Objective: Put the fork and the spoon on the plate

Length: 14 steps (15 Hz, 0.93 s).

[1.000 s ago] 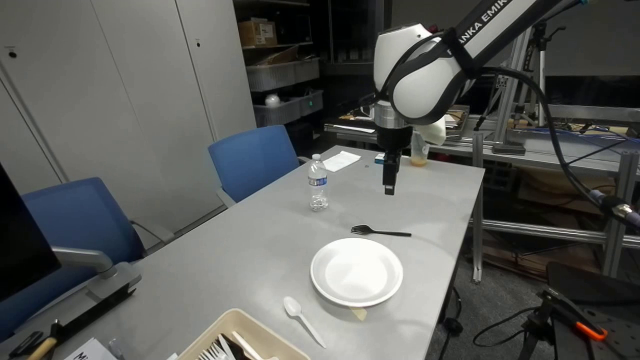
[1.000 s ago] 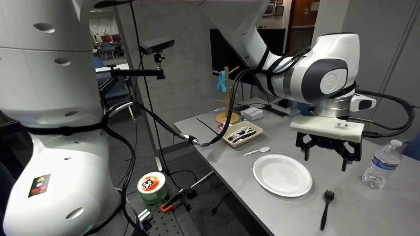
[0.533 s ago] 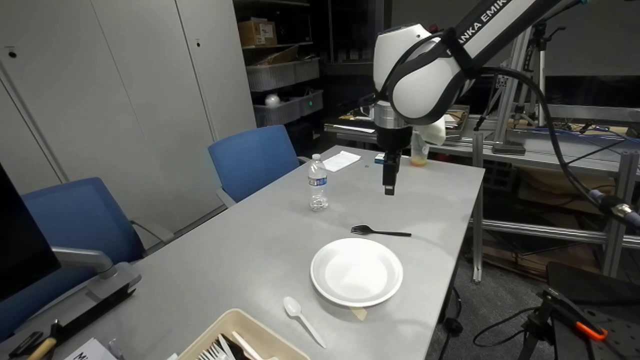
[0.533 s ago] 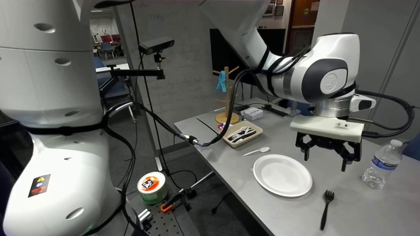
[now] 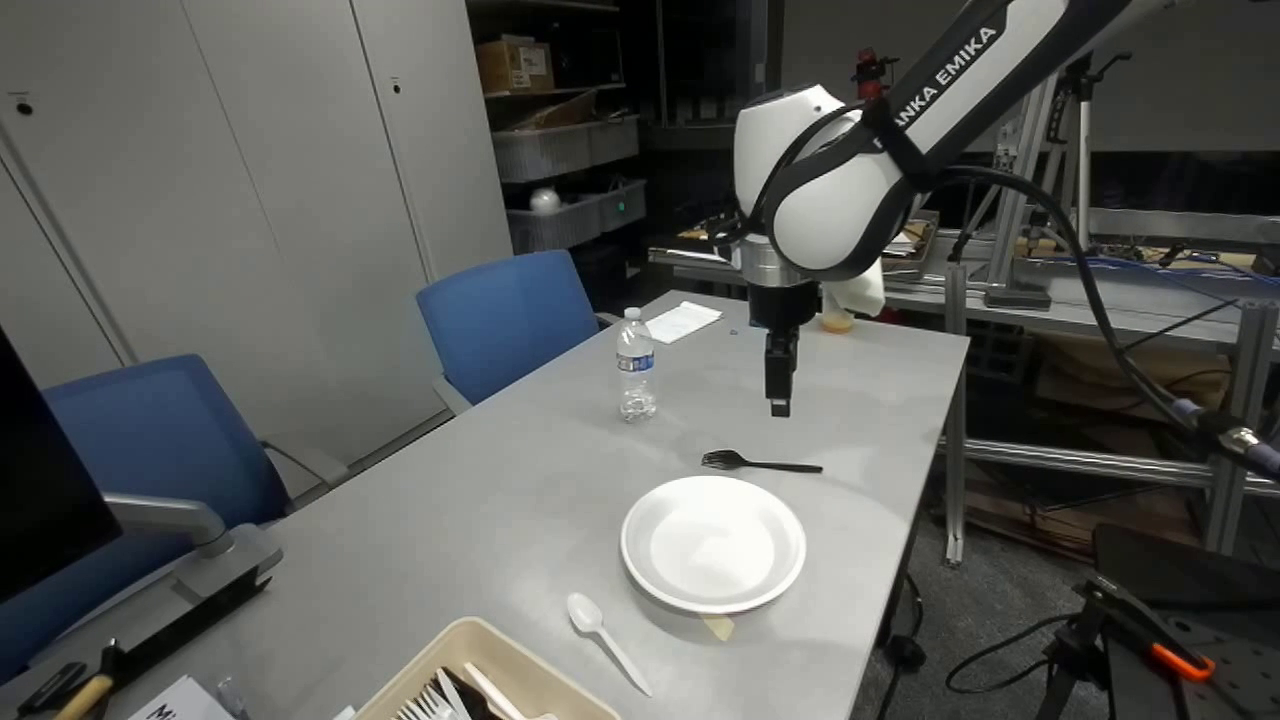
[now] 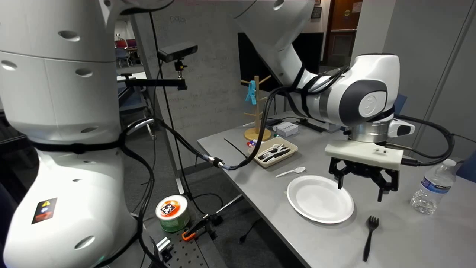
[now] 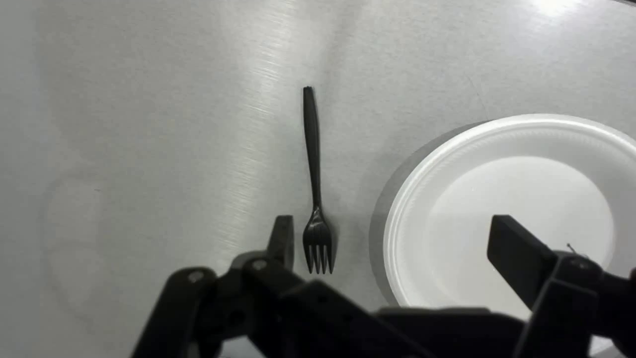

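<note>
gripper, hung above the table, fingers spread wide, nothing held. below, the fork is seen on the table, nearer in the wrist view to the finger away from the plate; its long axis is set roughly crosswise to the line between fingers, so lowering with sideways correction is presumably required. the spoon is seen past the plate. "anka emika" is read on the arm; the bottle label is illegible.

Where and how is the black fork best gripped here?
Likely the middle of the handle, from straight above: the black fork lies flat, its handle slim and free on both sides, and the open end effector points down, jaws set to close across it.
</note>
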Tool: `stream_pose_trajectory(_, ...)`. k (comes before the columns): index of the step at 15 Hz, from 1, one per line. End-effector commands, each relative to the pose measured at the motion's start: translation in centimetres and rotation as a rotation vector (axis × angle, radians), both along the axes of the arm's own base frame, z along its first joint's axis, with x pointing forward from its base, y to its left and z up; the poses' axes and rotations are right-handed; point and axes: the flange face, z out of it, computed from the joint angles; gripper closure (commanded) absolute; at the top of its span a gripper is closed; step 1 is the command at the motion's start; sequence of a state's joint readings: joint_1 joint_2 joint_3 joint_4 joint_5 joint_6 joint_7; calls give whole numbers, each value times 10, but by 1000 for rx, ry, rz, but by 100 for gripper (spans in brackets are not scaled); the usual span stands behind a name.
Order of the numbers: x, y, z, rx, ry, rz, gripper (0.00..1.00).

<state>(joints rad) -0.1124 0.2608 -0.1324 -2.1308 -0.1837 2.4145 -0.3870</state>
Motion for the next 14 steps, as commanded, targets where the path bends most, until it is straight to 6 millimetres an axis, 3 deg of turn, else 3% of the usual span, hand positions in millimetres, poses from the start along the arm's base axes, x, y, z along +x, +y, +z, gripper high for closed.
stream_pose_trajectory(1,11,-13,-14,-19,17,40,0)
stream_pose_trajectory(8,30,-32,-45,-33,13,72,0)
stream_pose_trajectory(14,56,-28,-76,-41,12,89,0)
